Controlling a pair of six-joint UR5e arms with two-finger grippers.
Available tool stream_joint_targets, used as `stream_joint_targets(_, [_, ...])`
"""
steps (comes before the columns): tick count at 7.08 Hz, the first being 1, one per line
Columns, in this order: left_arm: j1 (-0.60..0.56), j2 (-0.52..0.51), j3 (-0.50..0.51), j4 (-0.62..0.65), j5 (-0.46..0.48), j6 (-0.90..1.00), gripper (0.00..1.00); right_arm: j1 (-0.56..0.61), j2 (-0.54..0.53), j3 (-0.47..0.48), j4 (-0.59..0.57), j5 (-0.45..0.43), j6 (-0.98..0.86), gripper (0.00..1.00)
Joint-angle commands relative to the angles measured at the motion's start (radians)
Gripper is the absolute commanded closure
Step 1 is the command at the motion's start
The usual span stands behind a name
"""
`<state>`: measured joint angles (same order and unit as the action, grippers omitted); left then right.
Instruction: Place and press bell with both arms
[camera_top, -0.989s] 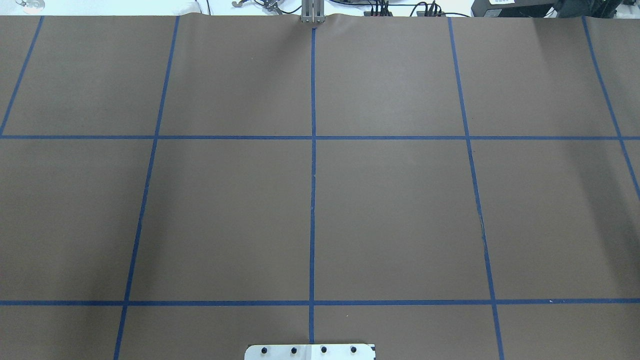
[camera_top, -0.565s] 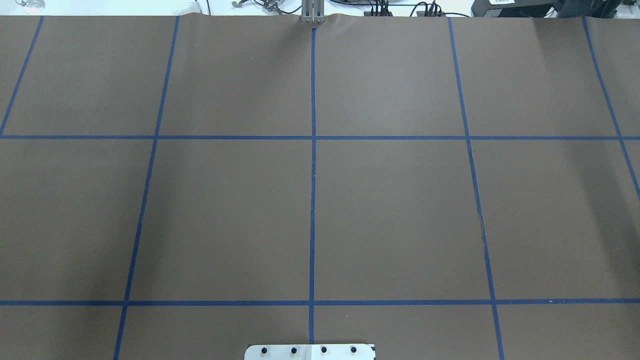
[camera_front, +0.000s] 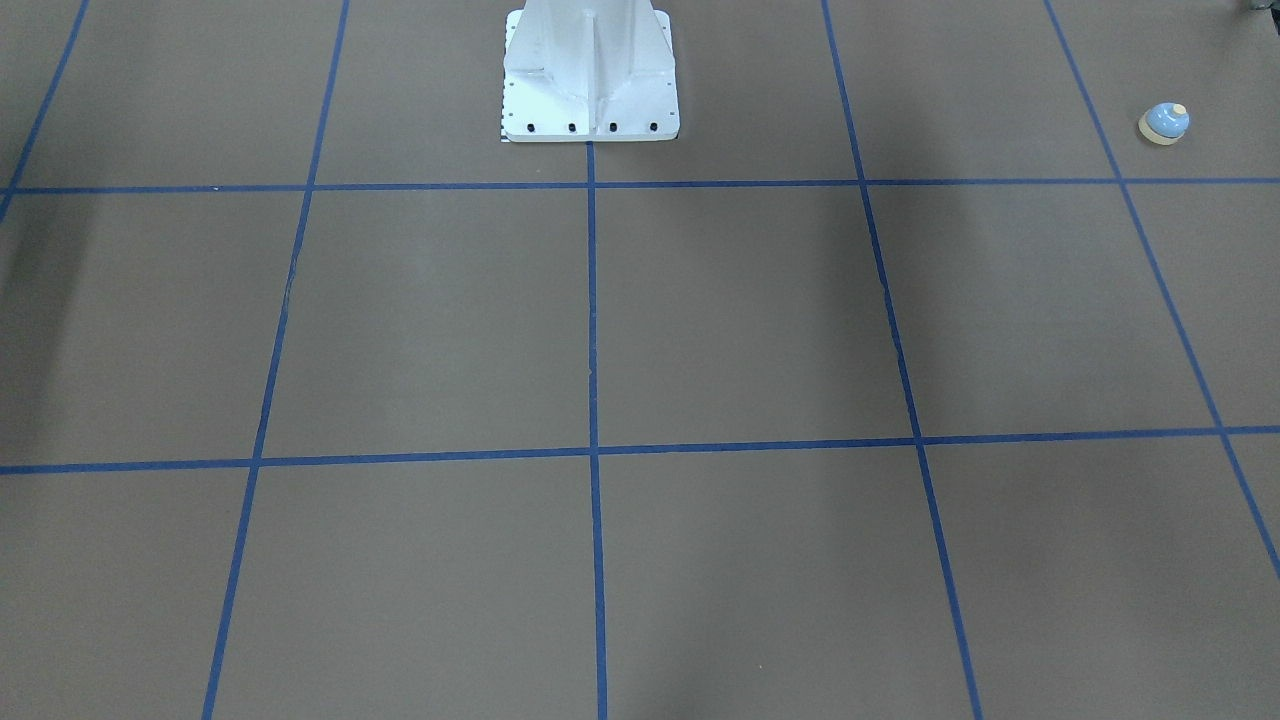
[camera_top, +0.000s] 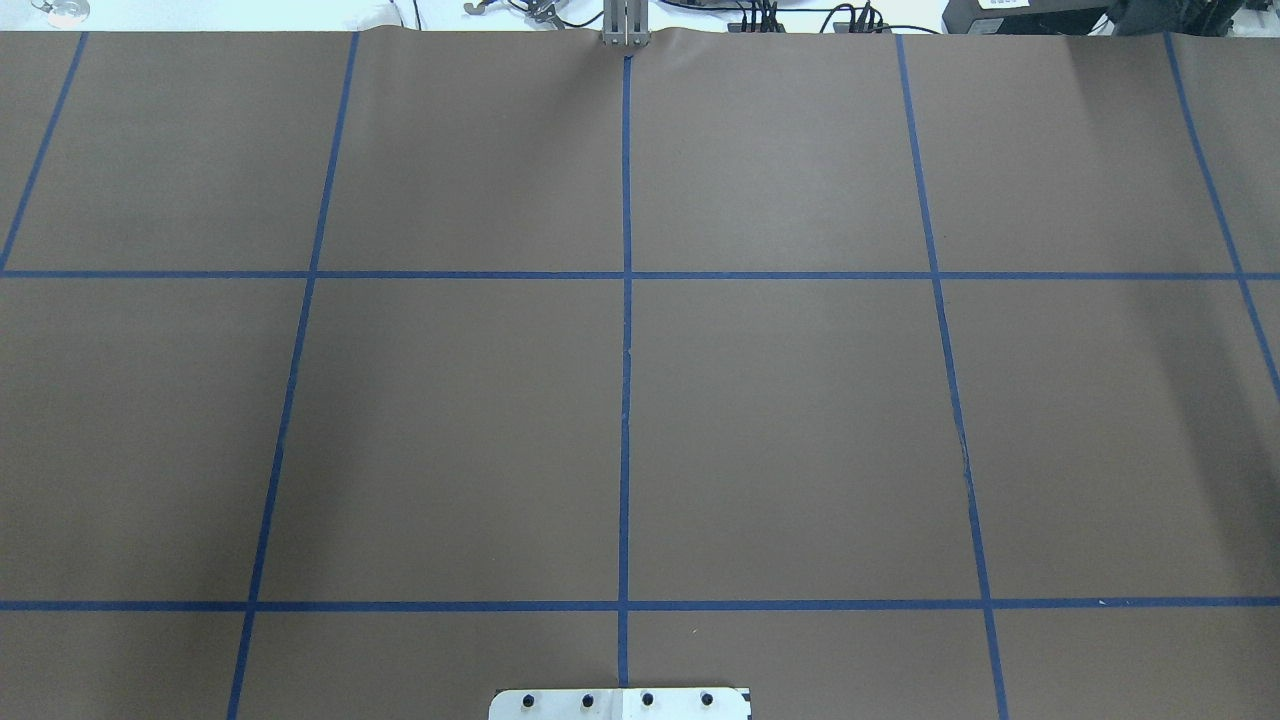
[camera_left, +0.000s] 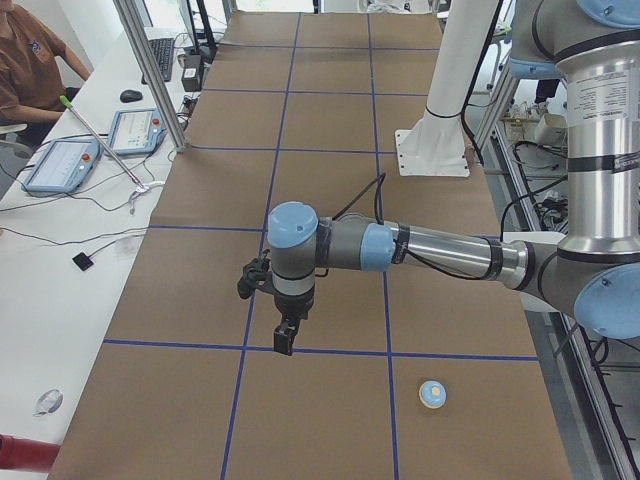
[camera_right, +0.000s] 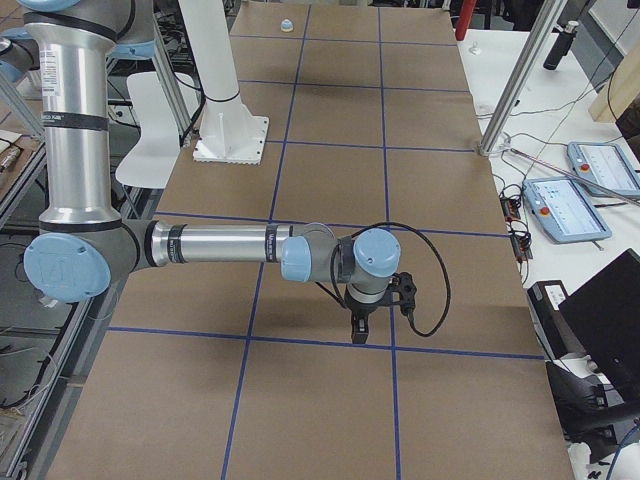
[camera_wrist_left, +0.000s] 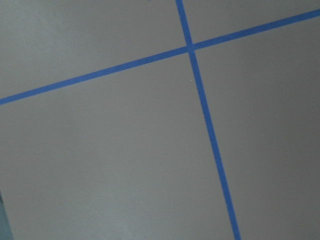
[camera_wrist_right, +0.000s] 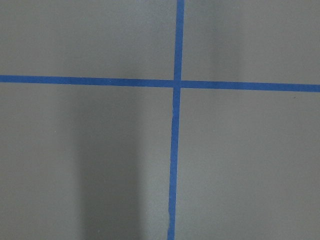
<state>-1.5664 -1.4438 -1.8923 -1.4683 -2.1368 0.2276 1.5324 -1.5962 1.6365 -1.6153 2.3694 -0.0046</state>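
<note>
The bell (camera_front: 1164, 122) stands upright on the brown paper, far to my left and near the robot-side edge. It also shows in the exterior left view (camera_left: 432, 393) and, small and far, in the exterior right view (camera_right: 286, 25). My left gripper (camera_left: 286, 338) hangs fingers-down over a blue tape line, apart from the bell and further out over the table. My right gripper (camera_right: 360, 330) hangs fingers-down over a tape line at the other end. Both show only in the side views, so I cannot tell whether they are open or shut. The wrist views show only paper and tape.
The white pedestal base (camera_front: 590, 80) is bolted at the robot-side edge, also seen in the overhead view (camera_top: 620, 703). A white bench with teach pendants (camera_left: 60, 165) and an aluminium post (camera_left: 150, 75) runs along the far edge. An operator (camera_left: 25, 60) sits there.
</note>
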Motion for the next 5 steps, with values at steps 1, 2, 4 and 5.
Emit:
stream_joint_targets(1, [0.000,0.003,-0.103,0.002,0.000,-0.182,0.00,0.000,-0.002,0.003,-0.002,-0.006,0.000,0.00])
stream_joint_targets(2, [0.000,0.005,-0.134,0.002,-0.038,-0.373,0.00,0.000,0.002,0.006,-0.003,-0.013,0.000,0.00])
stream_joint_targets(4, [0.055,0.011,-0.186,0.002,0.027,-0.633,0.00,0.000,0.007,0.019,-0.003,-0.010,0.000,0.00])
stream_joint_targets(5, [0.104,0.011,-0.200,0.003,0.096,-0.751,0.00,-0.003,0.007,0.048,-0.005,-0.016,0.000,0.00])
